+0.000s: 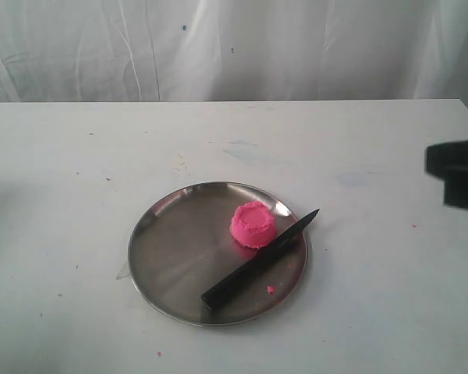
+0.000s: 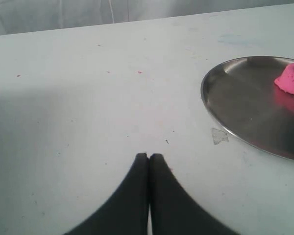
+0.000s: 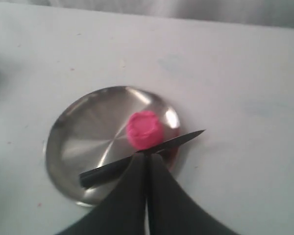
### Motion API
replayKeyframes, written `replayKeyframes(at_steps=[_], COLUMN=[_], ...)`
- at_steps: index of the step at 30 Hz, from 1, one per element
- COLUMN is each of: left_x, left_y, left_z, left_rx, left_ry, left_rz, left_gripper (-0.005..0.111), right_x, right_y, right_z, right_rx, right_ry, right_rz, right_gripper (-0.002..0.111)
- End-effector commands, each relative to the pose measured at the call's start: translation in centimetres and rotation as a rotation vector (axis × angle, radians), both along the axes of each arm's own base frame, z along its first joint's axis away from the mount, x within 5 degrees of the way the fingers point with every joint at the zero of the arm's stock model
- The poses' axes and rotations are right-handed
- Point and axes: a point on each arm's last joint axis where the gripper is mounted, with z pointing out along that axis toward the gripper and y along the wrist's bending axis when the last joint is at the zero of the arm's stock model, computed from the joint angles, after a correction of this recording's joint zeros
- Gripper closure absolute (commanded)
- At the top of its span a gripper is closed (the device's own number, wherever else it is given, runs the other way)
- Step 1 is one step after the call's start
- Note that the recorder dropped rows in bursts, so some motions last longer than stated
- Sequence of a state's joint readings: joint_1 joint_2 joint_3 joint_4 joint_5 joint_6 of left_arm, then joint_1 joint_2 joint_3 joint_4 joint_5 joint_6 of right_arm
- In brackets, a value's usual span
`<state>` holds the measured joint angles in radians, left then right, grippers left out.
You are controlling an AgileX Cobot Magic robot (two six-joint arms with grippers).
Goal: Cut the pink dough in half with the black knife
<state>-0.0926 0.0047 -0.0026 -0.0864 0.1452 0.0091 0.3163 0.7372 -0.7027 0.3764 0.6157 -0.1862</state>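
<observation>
White bench under a draped backdrop: the pink dough (image 3: 144,129) sits whole just beyond the right claw (image 3: 147,156), whose tips are pressed together. Beside the dough lies the black knife (image 3: 137,159); spread the tips first, then grip its handle.

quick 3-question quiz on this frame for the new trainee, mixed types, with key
1. True or false: the pink dough is already cut into two pieces.
2. Multiple choice: where does the black knife lie?
A. On the bare table beside the plate
B. Across the steel plate, tip poking past the rim, right beside the dough
C. Held in the right gripper
3. Fill in: in its wrist view the left gripper has its fingers ____ and holds ____.

Key
1. False; it is one rounded lump.
2. B.
3. Closed together; nothing. It sits over bare table, away from the plate.
</observation>
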Motion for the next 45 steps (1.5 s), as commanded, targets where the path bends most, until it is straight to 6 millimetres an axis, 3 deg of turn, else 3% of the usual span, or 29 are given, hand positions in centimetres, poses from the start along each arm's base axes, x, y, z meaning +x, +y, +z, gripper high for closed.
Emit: replayKeyframes(at_steps=[1,6,17,22,26,31,35,45], left_x=[0.0,0.0,0.0,0.0,0.0,0.0,0.0,0.0], left_y=[0.0,0.0,0.0,0.0,0.0,0.0,0.0,0.0], left_z=[-0.1,-0.1,-0.1,-0.1,-0.1,-0.1,-0.1,-0.1], left_rx=[-0.013,-0.013,-0.013,-0.013,-0.013,-0.013,-0.013,-0.013], left_ry=[-0.001,-0.001,-0.001,-0.001,-0.001,-0.001,-0.001,-0.001], left_rz=[0.004,0.004,0.004,0.004,0.004,0.004,0.004,0.004], left_gripper=[0.107,0.107,0.107,0.107,0.107,0.107,0.107,0.107], right_x=[1.1,2.0,4.2,5.9,6.5,7.2,6.6,6.8], right_y=[1.5,2.3,5.4,6.5,8.4,10.1,11.8,11.7], right_z=[-4.4,-8.4,-13.3,-15.3,-15.5,-15.7,-16.4,-16.8], right_rx=[0.163,0.253,0.216,0.237,0.181,0.229,0.178,0.092], right_ry=[0.121,0.281,0.472,0.545,0.517,0.542,0.542,0.484], right_rz=[-0.003,-0.084,-0.081,-0.185,-0.102,-0.135,-0.054,-0.147], right_gripper=[0.108,0.108,0.108,0.108,0.108,0.108,0.108,0.108])
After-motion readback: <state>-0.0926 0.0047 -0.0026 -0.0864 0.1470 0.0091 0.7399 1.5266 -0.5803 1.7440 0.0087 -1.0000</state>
